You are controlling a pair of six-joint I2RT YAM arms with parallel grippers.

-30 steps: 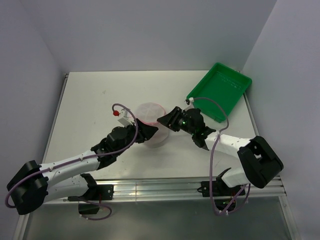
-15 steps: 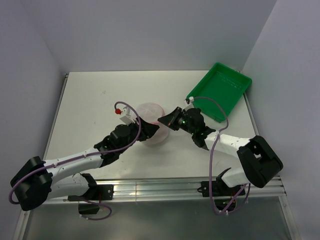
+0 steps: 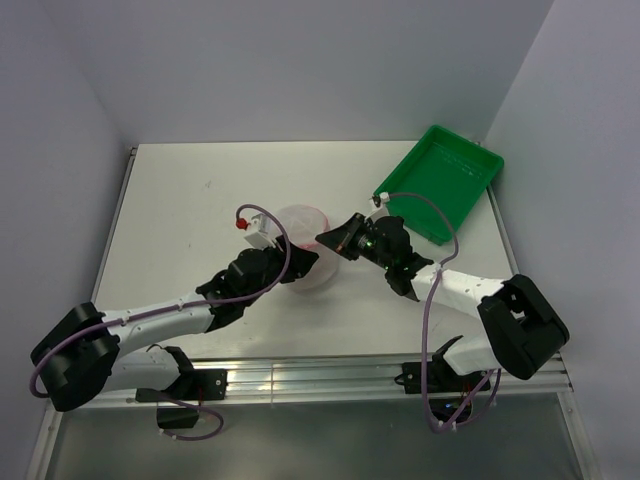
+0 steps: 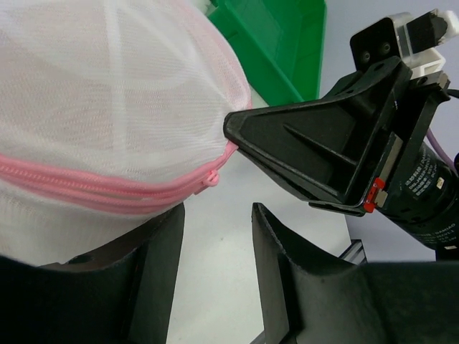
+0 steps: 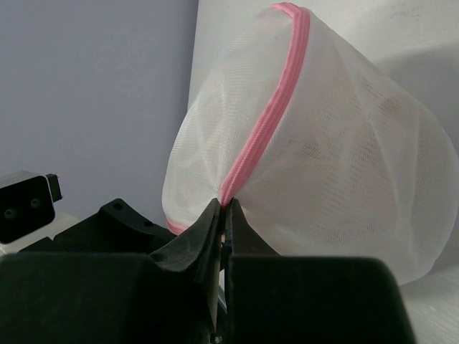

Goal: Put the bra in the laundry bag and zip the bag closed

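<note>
The laundry bag is a white mesh dome with pink zipper trim, standing mid-table. It fills the left wrist view and the right wrist view. My right gripper is shut on the pink zipper trim at the bag's right side, and its tip shows pinching the trim end. My left gripper is open at the bag's near side. One of its fingers lies under the bag's edge, with bare table in the gap. The bra is not visible.
An empty green tray sits at the back right corner, also in the left wrist view. Grey walls close the table on three sides. The arms' purple cables loop above both wrists.
My left arm has pushed forward and right, bringing its gripper closer under the bag's near side. My right gripper has closed on the zipper trim and hardly moved.
</note>
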